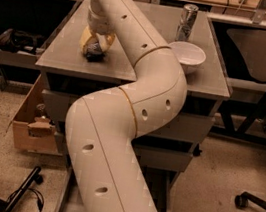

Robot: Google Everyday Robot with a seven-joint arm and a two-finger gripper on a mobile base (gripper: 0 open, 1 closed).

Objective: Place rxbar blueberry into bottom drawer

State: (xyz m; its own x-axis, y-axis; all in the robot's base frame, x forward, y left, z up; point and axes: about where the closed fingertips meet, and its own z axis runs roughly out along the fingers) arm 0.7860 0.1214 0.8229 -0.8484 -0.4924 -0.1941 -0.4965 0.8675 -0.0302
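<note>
So the gripper is down on the left part of the grey cabinet top, right over the rxbar blueberry, which lies there on the surface. Honestly can't tell if it's got hold of it. White bowl and silver can sit well off to the right.

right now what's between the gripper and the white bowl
Camera view: only the robot's arm crosses the cabinet top between the gripper, at left, and white bowl.

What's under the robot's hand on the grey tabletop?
A small dark bar, the rxbar blueberry, lies under the gripper on the cabinet top. The gripper hides only part of it.
</note>
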